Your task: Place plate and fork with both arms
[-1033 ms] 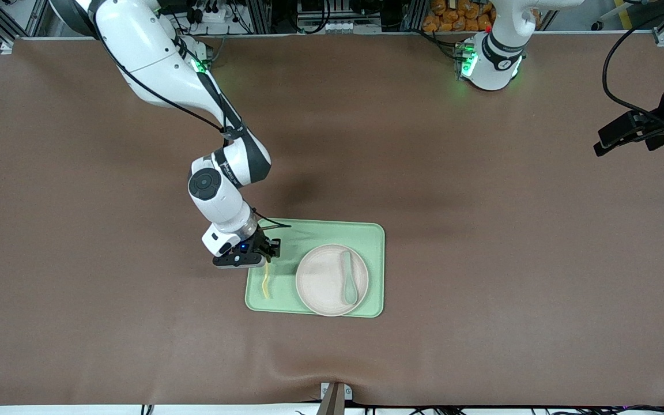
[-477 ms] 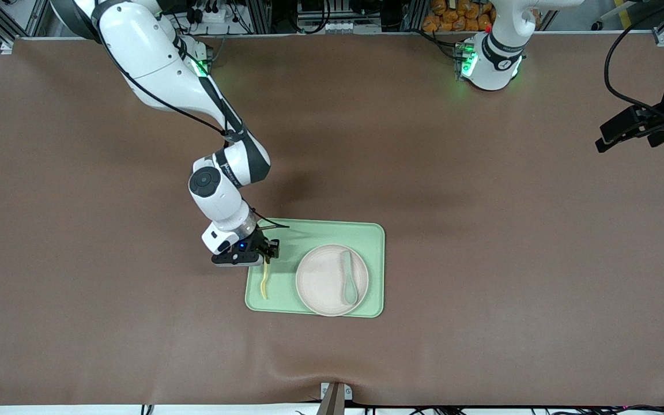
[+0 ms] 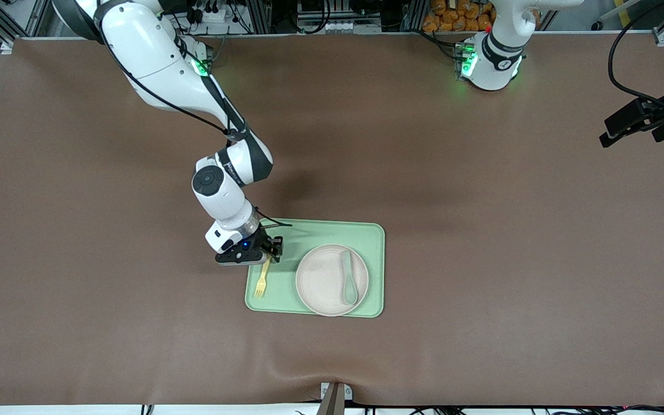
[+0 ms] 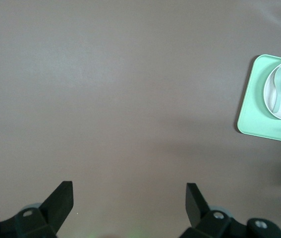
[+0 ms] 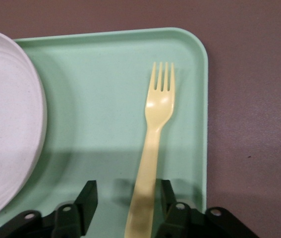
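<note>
One rectangular light-green tray (image 3: 314, 230) holds one round off-white plate (image 3: 323, 280), one grey-green spoon (image 3: 348, 282) lying in that plate, and one pale-yellow plastic fork (image 3: 261, 282) lying flat beside the plate toward the right arm's end. Right gripper (image 3: 267, 257), over the fork's handle end, fingers (image 5: 87, 198) parted either side of the handle, not pinching. Left gripper (image 4: 129, 197) waits spread wide over bare brown table (image 3: 482, 230), well apart.

Fork (image 3: 261, 282) now lies flat on green tray (image 3: 314, 230), tines showing, lower centre-left of frame. Right hand (image 5: 125, 198) has parted its fingers off the handle. Left hand (image 3: 646, 124) waits near the right edge.
</note>
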